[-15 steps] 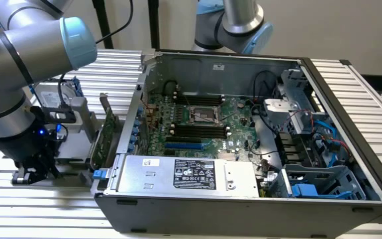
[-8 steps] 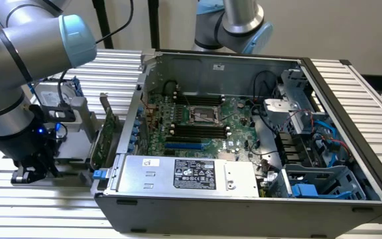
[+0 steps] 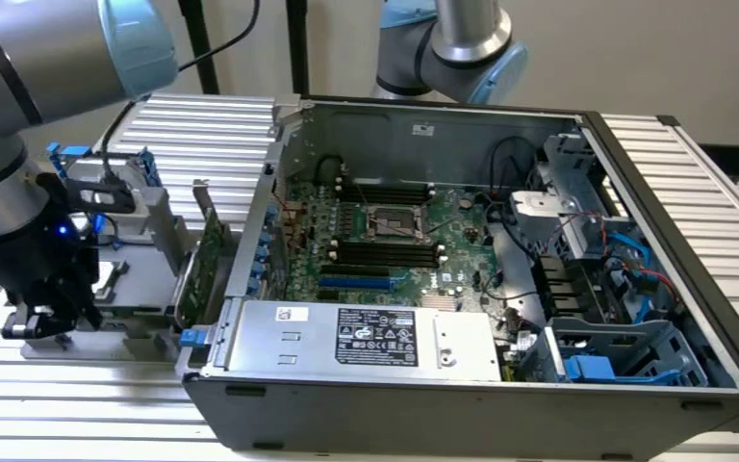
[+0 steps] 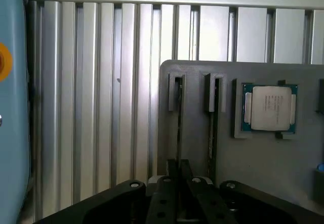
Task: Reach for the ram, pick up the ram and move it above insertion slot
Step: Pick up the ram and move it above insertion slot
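The ram stands edge-on as a thin dark strip in a slot of the grey holder. My gripper is directly over it, its black fingers closed around the strip's near end, and the ram still sits in its slot. In the exterior view the gripper is low over the holder, at the exterior view's left, outside the open computer case. The black insertion slots lie on the motherboard inside the case, well away from the gripper.
A second thin stick stands in the neighbouring slot, and a processor chip lies in a pocket beside it. A green expansion card stands upright between holder and case. A silver power supply fills the case's near side. A second arm stands behind.
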`<state>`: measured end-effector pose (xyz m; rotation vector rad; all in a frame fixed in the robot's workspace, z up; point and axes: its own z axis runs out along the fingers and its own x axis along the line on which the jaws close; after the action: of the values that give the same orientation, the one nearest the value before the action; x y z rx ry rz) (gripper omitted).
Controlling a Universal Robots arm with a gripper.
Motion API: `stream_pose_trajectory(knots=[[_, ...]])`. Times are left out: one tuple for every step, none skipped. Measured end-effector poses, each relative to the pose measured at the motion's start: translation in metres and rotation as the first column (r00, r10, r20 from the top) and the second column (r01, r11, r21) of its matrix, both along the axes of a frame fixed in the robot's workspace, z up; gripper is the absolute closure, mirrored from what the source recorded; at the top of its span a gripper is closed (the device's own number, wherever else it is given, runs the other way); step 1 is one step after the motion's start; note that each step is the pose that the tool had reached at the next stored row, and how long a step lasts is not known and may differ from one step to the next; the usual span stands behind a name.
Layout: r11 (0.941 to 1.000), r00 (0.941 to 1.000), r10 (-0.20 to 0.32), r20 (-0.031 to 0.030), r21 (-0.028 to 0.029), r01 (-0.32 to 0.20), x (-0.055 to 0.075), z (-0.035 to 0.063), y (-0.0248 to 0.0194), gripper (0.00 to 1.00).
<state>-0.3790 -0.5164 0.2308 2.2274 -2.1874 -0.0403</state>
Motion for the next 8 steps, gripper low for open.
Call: stream_pose_trajectory(knots=[[1.0, 1.0, 0.001, -0.0001, -0.0001, -0.001, 0.0, 0.0045, 0.0, 0.86], [1.0, 1.0, 0.001, -0.0001, -0.0001, -0.001, 0.0, 0.009, 0.0, 0.86], [1.0, 1.0, 0.003, 0.0, 0.0, -0.003, 0.0, 0.0135, 0.0, 0.86], [1.0, 1.0, 0.005, -0.0001, -0.0001, -0.005, 0.001, 0.0184, 0.0, 0.86], [1.0, 1.0, 0.008, 0.0, 0.0, -0.008, 0.001, 0.0228, 0.0, 0.86], [0.9999, 0.9999, 0.011, 0.0, 0.0, -0.011, 0.002, 0.0273, 0.0, 0.86], [0.9999, 0.9999, 0.014, -0.0002, -0.0002, -0.014, 0.002, 0.0318, 0.0, 0.86], [0.9998, 0.9998, 0.018, -0.0001, 0.0001, -0.018, 0.003, 0.0363, 0.0, 0.86]])
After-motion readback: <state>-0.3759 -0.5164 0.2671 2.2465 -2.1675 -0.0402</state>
